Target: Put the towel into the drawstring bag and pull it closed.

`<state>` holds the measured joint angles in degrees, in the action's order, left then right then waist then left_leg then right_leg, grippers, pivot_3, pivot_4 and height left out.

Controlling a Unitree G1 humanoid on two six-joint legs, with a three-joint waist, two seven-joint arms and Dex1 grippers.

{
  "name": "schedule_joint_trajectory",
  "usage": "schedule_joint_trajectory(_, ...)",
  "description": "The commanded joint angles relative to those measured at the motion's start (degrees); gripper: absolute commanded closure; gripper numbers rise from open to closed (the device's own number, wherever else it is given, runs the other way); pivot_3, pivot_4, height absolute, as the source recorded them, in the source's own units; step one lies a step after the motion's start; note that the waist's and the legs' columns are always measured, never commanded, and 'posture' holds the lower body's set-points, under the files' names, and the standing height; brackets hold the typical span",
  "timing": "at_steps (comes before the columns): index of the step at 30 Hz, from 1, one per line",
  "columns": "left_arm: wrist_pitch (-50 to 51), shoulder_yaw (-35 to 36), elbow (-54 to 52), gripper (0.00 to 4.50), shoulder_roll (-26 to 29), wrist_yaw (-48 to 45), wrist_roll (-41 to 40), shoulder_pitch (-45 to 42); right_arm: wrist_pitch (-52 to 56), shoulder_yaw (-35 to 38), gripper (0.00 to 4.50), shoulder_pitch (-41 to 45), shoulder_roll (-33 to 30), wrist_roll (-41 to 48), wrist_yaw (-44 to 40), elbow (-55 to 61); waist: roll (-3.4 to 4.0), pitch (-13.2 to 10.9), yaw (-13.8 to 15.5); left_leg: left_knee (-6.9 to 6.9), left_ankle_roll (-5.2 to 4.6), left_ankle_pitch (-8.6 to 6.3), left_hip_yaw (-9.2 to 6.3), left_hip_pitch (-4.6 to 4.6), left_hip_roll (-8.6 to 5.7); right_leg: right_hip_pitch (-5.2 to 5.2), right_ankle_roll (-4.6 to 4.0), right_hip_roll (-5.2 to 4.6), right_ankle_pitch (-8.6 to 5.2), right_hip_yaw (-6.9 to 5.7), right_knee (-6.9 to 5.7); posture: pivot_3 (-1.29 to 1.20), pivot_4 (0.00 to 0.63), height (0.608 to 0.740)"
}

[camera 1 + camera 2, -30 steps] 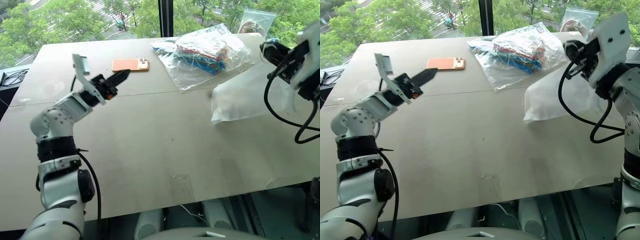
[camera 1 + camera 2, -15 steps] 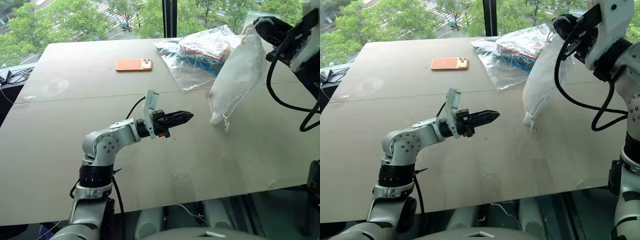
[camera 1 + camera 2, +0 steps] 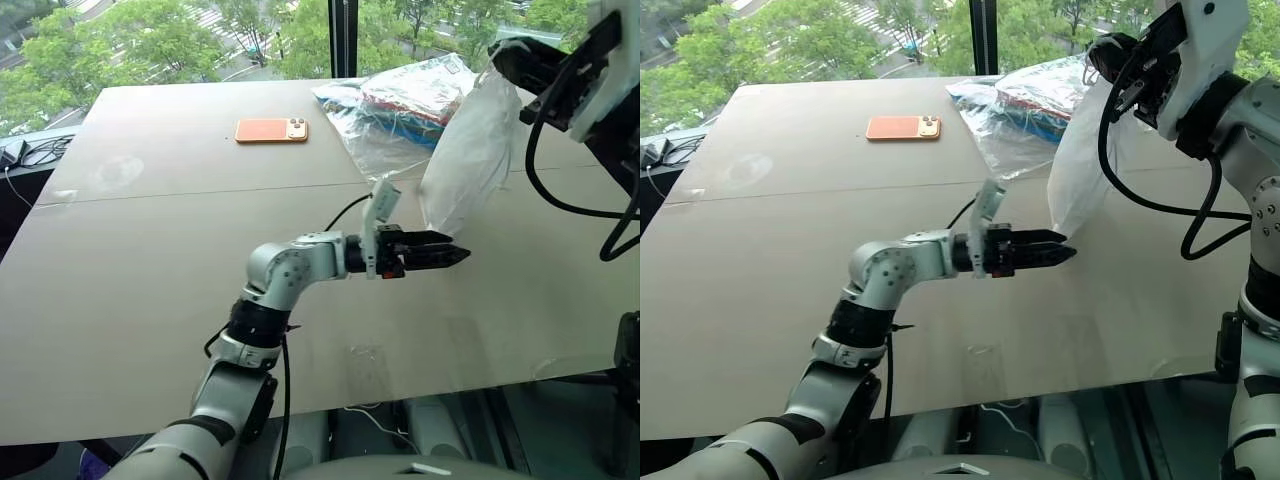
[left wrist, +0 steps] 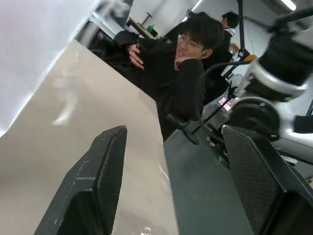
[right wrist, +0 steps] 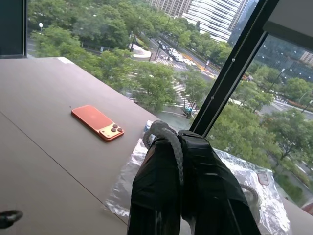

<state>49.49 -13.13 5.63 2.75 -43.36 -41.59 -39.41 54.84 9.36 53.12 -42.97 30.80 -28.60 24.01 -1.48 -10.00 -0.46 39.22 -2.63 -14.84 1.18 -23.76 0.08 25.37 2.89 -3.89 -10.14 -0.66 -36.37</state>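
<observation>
Above the table's (image 3: 150,290) far right corner, the right gripper (image 5: 178,147) pinches the hanging bag's (image 3: 470,150) cord (image 5: 168,139); left gripper (image 3: 445,256) gapes beside it

No lettering, label, brand, number or sign can be read on anything here.

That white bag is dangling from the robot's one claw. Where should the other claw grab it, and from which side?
Probably the low end of the drawstring bag, approached level from the robot's left, where the left gripper already is, jaws apart. The bag hangs by its cord from the shut right gripper, so its low end sags free above the table.
</observation>
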Motion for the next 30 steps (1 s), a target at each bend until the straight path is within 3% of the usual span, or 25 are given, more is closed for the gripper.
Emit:
schedule_joint_trajectory(1,-6.42,1.14,2.53,1.32,-3.94,2.46,3.97,-2.3,0.71,0.43,4.5,2.22,-0.5,0.78,0.52,2.36,0.0,0.0,-0.15,-0.01,-0.01,0.0,0.0,0.01,0.02,0.0,0.0,0.0,0.0,0.01,0.0,0.0,0.15,0.74)
schedule_joint_trajectory(11,-6.61,3.29,-4.52,1.32,-4.89,6.99,5.33,0.9,0.57,-0.92,4.5,4.54,0.15,1.15,0.62,1.6,0.03,0.01,-0.12,-0.01,-0.02,-0.01,-0.01,0.01,0.13,0.01,0.0,0.03,0.0,0.03,0.0,0.0,0.15,0.74)
schedule_joint_trajectory(20,-7.57,4.49,-2.73,1.32,-8.05,13.1,7.82,-1.2,-0.15,-2.62,4.5,6.52,0.72,0.81,-0.18,-0.19,0.03,0.0,0.03,0.0,-0.04,-0.02,-0.02,-0.01,0.1,0.01,0.0,0.01,0.0,0.01,0.02,0.0,0.15,0.74)
schedule_joint_trajectory(30,-3.14,7.04,-7.56,1.32,-6.63,16.92,7.43,-1.47,-1.08,-3.66,4.5,7.31,0.8,-0.03,-0.88,-1.55,0.04,0.0,-0.13,-0.01,-0.04,-0.02,-0.04,-0.01,0.11,0.01,0.0,0.03,0.0,0.0,0.01,0.0,0.15,0.74)
